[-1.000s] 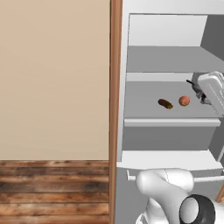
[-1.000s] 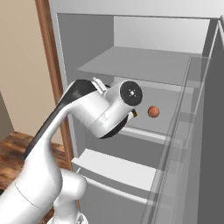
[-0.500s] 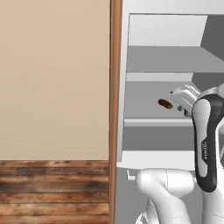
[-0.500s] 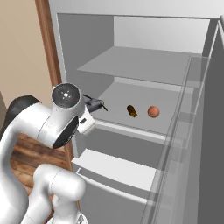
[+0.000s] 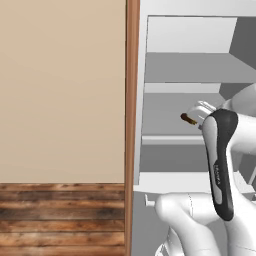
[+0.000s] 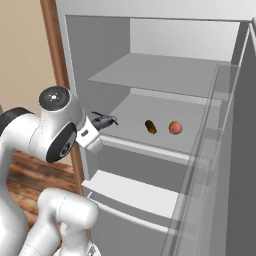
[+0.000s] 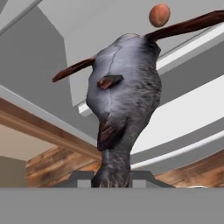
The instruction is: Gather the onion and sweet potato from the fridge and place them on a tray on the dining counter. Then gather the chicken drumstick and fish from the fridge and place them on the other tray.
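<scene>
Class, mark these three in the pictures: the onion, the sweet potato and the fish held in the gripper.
onion (image 6: 175,127), right base view, middle of the round ball on the fridge shelf.
sweet potato (image 6: 150,126), right base view, middle of the dark lump.
fish (image 7: 122,96), hand view, grey flank of its body.

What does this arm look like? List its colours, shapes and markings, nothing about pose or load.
The Franka Panda arm has glossy white, rounded, tubular links with dark grey to black joint rings. One joint carries a round dark grey cap with a small light marking at its centre. A long dark strip with faint, unreadable lettering runs along one link. The gripper has a boxy white body and two small dark fingers.
</scene>
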Robot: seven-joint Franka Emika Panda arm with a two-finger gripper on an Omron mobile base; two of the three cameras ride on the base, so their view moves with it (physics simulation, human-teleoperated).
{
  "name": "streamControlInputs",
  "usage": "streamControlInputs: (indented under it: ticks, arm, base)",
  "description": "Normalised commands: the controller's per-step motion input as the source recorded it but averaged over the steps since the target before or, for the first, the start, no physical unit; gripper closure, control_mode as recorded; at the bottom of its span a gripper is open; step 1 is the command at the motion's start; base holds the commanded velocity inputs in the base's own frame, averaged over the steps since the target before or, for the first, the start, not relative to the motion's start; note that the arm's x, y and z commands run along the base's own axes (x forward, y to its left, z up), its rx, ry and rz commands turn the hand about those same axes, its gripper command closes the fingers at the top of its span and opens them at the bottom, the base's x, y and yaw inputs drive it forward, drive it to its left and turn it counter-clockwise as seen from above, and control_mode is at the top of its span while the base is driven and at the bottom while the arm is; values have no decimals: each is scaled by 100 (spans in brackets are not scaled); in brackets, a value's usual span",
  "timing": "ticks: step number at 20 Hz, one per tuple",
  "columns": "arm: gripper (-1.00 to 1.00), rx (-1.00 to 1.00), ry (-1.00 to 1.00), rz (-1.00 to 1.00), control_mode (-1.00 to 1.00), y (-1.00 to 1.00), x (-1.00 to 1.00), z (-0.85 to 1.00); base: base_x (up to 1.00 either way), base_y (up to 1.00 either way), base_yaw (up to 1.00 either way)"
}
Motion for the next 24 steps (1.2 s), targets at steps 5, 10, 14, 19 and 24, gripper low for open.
streamControlInputs:
  ticks: [5,10,14,19,24]
  arm:
    - [100,0,0,-3,-100,0,0,-4]
    - [100,0,0,-2,-100,0,0,-1]
    - [100,0,0,-2,-100,0,0,0]
    - [100,0,0,-1,100,0,0,0]
    - [100,0,0,0,100,0,0,0]
  base:
    - [0,0,0]
    - [0,0,0]
    - [0,0,0]
    - [-5,7,-3]
    - [-23,27,-8]
